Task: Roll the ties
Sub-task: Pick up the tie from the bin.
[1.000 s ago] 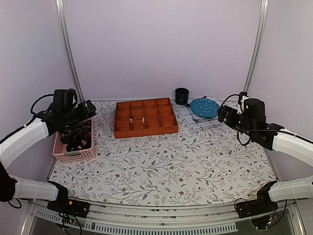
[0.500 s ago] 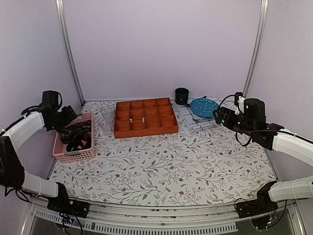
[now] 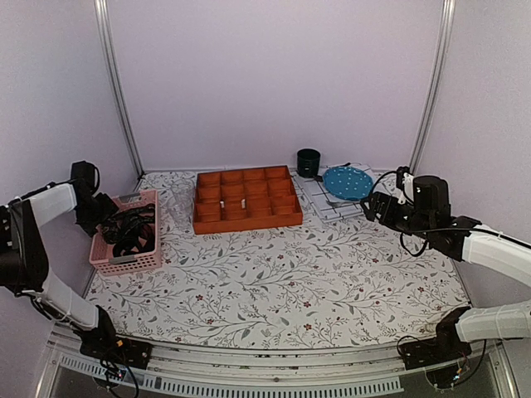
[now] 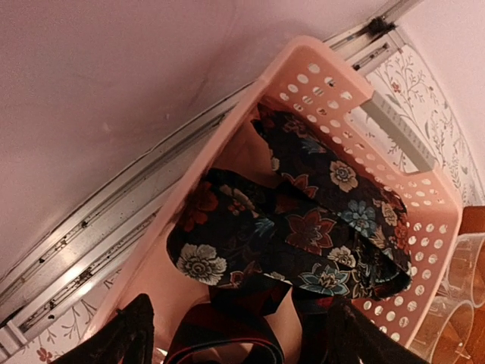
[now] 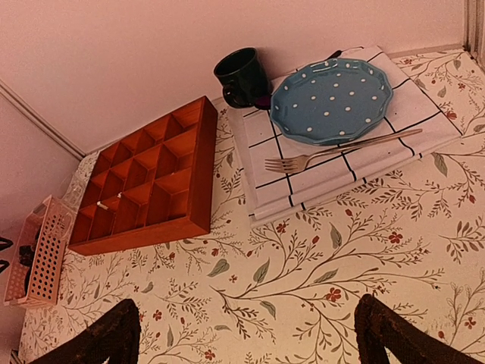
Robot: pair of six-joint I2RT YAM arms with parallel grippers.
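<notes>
Several dark ties (image 4: 303, 227) with red, pale and blue flowers lie heaped in a pink perforated basket (image 4: 341, 83) at the table's left edge. From above, the ties (image 3: 133, 230) fill the basket (image 3: 133, 264). My left gripper (image 3: 106, 217) reaches into the basket from its left side. In the left wrist view the left gripper (image 4: 239, 345) stands open, with its fingertips (image 4: 125, 337) either side of a dark red tie fold and not touching it. My right gripper (image 5: 254, 341) hangs open over bare tablecloth at the right and holds nothing. The right gripper (image 3: 371, 205) is far from the basket.
An orange-brown compartment tray (image 3: 249, 222) sits at the back centre, with a clear cup (image 3: 180, 201) between it and the basket. A dark mug (image 3: 309, 162), a blue dotted plate (image 3: 347, 181) and a fork (image 5: 341, 150) rest on a white checked cloth (image 5: 379, 163) at the back right.
My left arm has swung left and down to the basket's left side, and its jaws have narrowed a little. My right gripper has dropped slightly.
</notes>
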